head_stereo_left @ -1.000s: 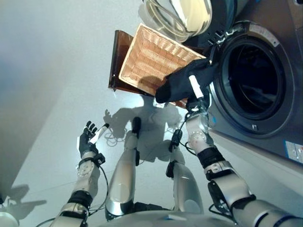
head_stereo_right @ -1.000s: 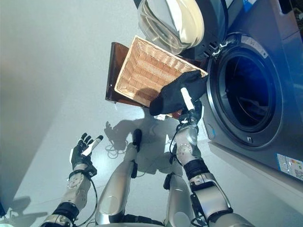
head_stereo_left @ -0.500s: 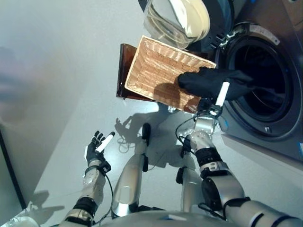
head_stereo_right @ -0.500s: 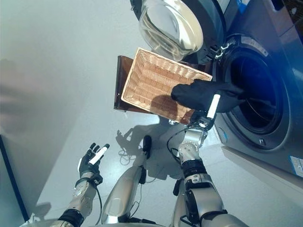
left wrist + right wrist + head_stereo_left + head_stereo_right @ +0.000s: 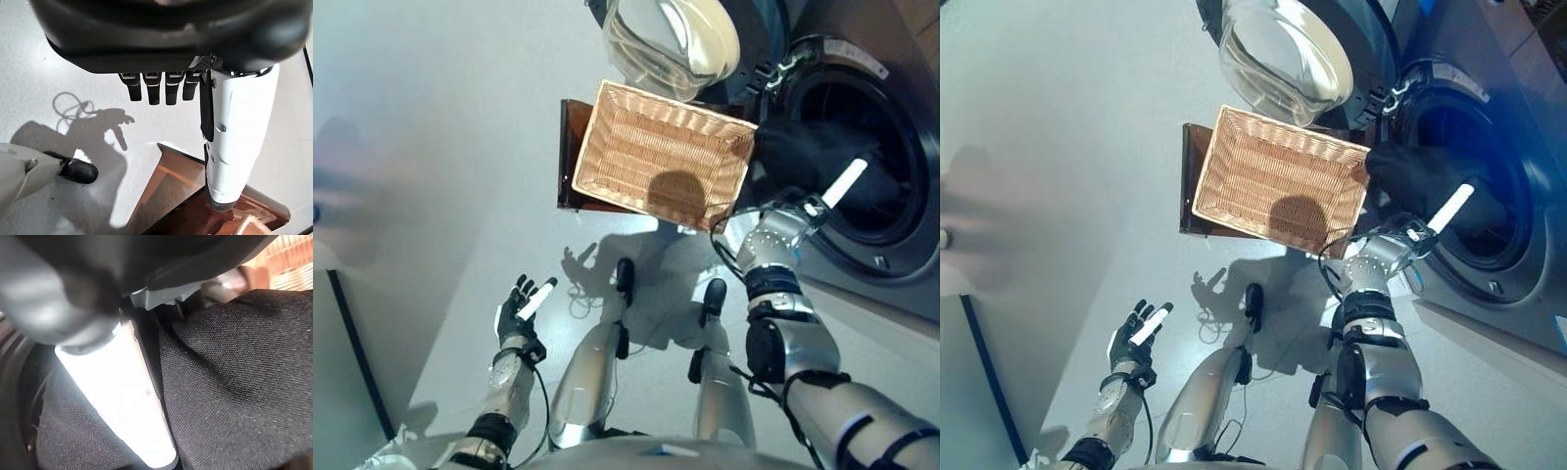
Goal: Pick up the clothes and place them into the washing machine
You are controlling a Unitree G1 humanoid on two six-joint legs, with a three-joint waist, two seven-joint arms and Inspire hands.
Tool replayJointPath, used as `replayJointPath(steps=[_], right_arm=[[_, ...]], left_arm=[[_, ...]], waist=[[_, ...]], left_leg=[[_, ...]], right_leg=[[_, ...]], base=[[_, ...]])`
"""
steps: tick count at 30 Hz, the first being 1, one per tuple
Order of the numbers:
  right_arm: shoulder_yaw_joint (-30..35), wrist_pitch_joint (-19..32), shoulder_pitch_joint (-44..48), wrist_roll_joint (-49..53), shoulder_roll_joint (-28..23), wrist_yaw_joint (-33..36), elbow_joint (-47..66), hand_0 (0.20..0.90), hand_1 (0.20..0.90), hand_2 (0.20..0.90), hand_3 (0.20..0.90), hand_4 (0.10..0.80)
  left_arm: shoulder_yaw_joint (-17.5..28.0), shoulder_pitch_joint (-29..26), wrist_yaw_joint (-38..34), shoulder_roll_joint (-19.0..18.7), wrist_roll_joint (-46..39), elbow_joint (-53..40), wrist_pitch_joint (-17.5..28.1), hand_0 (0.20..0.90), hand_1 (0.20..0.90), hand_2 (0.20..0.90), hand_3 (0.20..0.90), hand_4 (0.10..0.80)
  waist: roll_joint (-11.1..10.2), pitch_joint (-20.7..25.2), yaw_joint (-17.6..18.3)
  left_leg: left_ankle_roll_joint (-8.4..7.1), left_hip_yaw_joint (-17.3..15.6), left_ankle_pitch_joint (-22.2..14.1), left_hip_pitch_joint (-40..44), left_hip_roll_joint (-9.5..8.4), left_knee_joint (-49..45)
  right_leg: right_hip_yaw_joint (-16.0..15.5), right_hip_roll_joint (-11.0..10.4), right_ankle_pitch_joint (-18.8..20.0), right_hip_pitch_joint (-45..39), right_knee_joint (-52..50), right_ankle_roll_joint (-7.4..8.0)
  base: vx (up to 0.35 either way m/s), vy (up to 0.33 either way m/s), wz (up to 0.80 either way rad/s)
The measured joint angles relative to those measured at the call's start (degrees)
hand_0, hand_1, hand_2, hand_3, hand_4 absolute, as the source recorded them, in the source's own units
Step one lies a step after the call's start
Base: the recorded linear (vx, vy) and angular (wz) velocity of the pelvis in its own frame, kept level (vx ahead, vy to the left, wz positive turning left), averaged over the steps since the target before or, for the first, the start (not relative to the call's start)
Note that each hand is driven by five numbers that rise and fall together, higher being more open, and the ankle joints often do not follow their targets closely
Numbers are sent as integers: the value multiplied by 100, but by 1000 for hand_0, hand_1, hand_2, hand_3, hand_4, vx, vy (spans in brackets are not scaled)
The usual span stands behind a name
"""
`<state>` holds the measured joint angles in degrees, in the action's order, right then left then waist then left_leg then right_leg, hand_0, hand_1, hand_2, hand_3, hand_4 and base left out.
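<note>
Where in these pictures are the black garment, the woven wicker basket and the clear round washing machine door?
black garment (image 5: 1410, 176), right eye view, on the cloth bunched at the drum opening.
woven wicker basket (image 5: 636, 157), left eye view, on its bare woven bottom.
clear round washing machine door (image 5: 1278, 59), right eye view, on its glass bowl.

No text or label can be read.

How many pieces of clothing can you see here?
1. A black garment is in the right robot hand, at the washer door opening. The basket looks empty; more may lie inside the drum.
</note>
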<state>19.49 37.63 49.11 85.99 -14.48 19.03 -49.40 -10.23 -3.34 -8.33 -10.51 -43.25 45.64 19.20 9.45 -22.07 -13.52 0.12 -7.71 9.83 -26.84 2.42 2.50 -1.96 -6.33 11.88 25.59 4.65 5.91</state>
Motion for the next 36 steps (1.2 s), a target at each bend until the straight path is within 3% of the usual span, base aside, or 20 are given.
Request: replayJointPath(steps=[6, 11, 20, 28, 36], right_arm=[[203, -30, 705, 51, -883, 181, -972, 200, 200, 200, 200, 300], [257, -153, 1249, 211, -1552, 259, -1476, 200, 200, 200, 200, 300], [85, -419, 2332, 231, -2457, 532, -2472, 200, 200, 200, 200, 300], [-676, -537, 3087, 81, -2856, 740, -2484, 200, 200, 200, 200, 300], [-917, -769, 3188, -356, -2952, 837, -2566, 200, 200, 200, 200, 300]], left_arm=[[-41, 182, 100, -59, -38, -44, 9, 900, 900, 900, 900, 800], [-247, 198, 282, -57, -88, -176, 4, 900, 900, 900, 900, 800], [-416, 201, 428, -108, -218, -557, 10, 900, 900, 900, 900, 800], [-470, 215, 458, -128, -223, -760, 14, 900, 900, 900, 900, 800], [-474, 193, 452, -145, -221, -981, 44, 900, 900, 900, 900, 800]], waist=[[108, 72, -23], [334, 79, -167], [542, 59, -327], [609, 36, -335], [605, -43, -324]], left_leg=[[23, -69, -10, -28, -13, 33], [57, -91, 14, -82, -15, 84], [117, -110, 64, -294, -35, 166], [123, -117, 78, -555, -32, 166], [121, -118, 79, -756, -26, 166]], right_leg=[[103, -10, 11, 100, 0, 20], [136, -6, 19, 192, 0, 29], [136, -18, 33, 437, -2, 44], [140, -11, 52, 713, -13, 47], [132, -3, 56, 938, -31, 41]], base=[[-12, -13, -6], [-6, -10, -5], [-3, -6, 0], [-2, -3, -1], [-9, -2, -2]])
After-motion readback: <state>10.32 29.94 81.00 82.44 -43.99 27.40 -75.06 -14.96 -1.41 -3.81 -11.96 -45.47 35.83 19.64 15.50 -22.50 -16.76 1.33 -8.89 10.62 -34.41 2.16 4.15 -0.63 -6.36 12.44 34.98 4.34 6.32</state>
